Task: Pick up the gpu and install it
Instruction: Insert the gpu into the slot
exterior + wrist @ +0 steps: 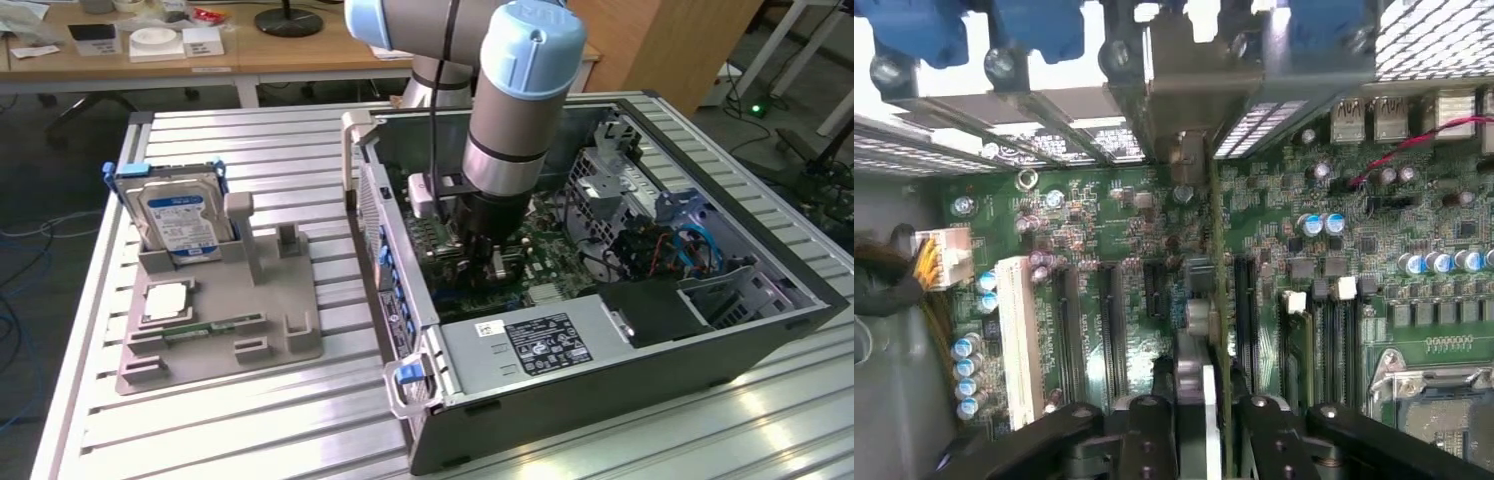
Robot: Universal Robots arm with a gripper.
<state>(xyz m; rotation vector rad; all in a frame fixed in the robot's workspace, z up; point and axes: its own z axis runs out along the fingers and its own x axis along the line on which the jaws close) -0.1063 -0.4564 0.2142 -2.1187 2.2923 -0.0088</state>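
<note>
Between my fingers point(1144, 425), gpu point(1206, 330) held edge-on, claw point(1199, 420) clamped on it, card standing upright over motherboard point(1104, 230) inside computer case point(587, 370).

Risks, my judgement: card edge beside slot, not in it, would bend card or scrape board; tilt would jam end bracket at rear wall; capacitors near slots could be hit.

Count, near to far: one gpu, several long expansion slots point(1067, 330), one white slot. Outside case, one hard drive point(180, 220) in grey holder point(220, 320).

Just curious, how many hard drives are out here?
1: the hard drive stands upright in the grey holder, beside the open case; others may hide inside.
</note>
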